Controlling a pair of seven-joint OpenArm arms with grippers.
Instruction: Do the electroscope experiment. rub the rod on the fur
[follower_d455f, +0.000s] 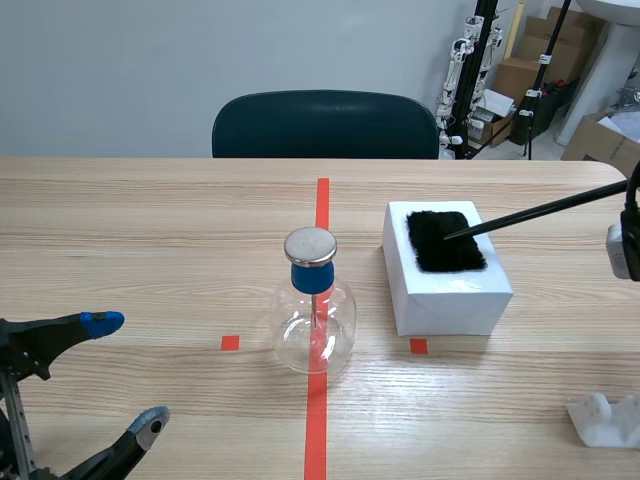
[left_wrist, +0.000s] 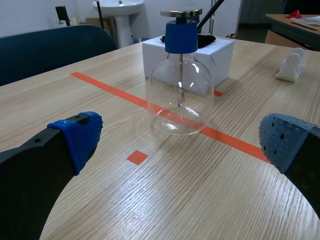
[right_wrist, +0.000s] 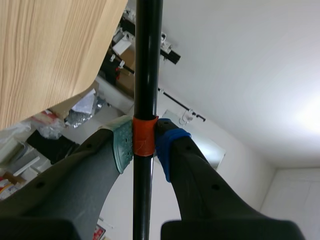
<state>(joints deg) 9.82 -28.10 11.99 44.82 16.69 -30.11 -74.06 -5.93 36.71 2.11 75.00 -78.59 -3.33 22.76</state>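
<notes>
Scene view, nearest the robot: the left gripper (follower_d455f: 125, 375) sits low at about 8 o'clock from the electroscope flask (follower_d455f: 313, 315), well apart from it. Its jaws stand wide apart with nothing between them. The left wrist view shows the same, one blue pad (left_wrist: 80, 137) on each side and bare table (follower_d455f: 150, 230) between them. At about 4 o'clock from the flask, near the table's edge, lies a small white plastic piece (follower_d455f: 605, 420).

The clear round flask stands upright on the long orange-red tape line. A blue stopper (follower_d455f: 311, 277) closes it, a flat metal disc (follower_d455f: 310, 245) caps it, and a thin stem hangs inside.

At about 2 o'clock from the flask, just beside it but not touching, sits a white box (follower_d455f: 450, 290) with a patch of black fur (follower_d455f: 445, 240) on its top. The black rod (follower_d455f: 540, 212) slants in from 3 o'clock, and its tip lies on the fur.

In the right wrist view the right gripper (right_wrist: 144, 142) is clamped on the rod at an orange band (right_wrist: 144, 137).

At 12 o'clock, past the table, stands a dark chair (follower_d455f: 325, 125).
</notes>
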